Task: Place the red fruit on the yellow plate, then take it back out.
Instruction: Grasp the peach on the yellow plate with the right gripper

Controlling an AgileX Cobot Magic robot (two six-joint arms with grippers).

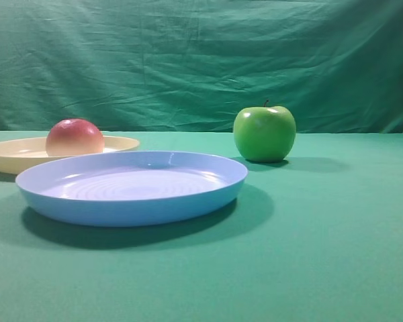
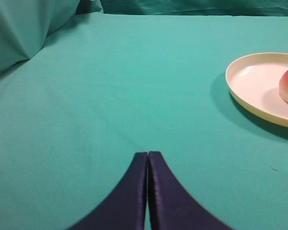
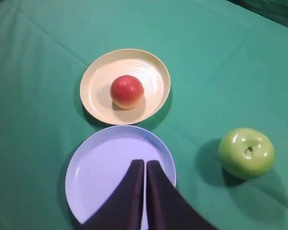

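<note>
The red fruit [image 3: 127, 91] sits in the middle of the yellow plate [image 3: 97, 96], upper centre of the right wrist view, so the placing looks done. Both the right gripper [image 3: 144, 165], above the blue plate [image 3: 94, 172], and the left gripper [image 2: 148, 155], over bare desk [image 2: 110, 86], have jaws pressed together and empty, likely between steps before retrieval.

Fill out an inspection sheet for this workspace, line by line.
Surface: green cloth, lightly creased.
Job's things: red fruit sits inside the yellow plate, near its centre.
Clutter: empty blue plate; green apple upright on the cloth.
Grippers: left gripper shut, holding nothing, over bare cloth; right gripper shut, holding nothing, above the blue plate.
Cables: nothing seen.
Surroundings: wrinkled green backdrop.
</note>
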